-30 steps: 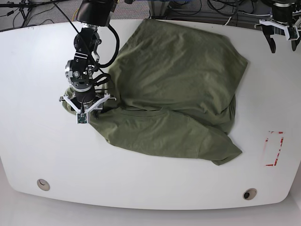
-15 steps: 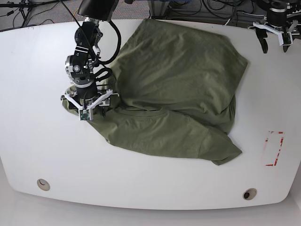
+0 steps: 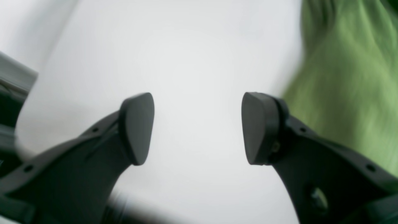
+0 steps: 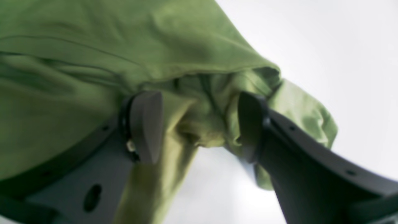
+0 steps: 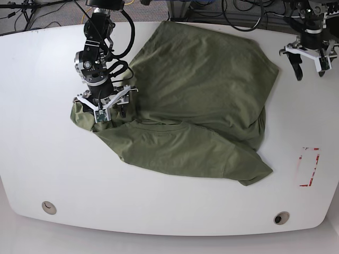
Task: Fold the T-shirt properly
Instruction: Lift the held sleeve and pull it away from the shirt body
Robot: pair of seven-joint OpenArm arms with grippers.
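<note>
T-shirt [image 5: 201,100] lies half-folded on the table [image 5: 42,169]; right gripper [image 4: 199,124] is spread above its bunched sleeve, nothing pinched, left gripper [image 3: 197,127] spread and empty; a firm sleeve pinch is judged necessary next.

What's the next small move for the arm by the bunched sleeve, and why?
Probably lift the right gripper higher: its jaws stand apart above a loose bunch of the T-shirt, not pinching it, so the cloth looks released.
</note>
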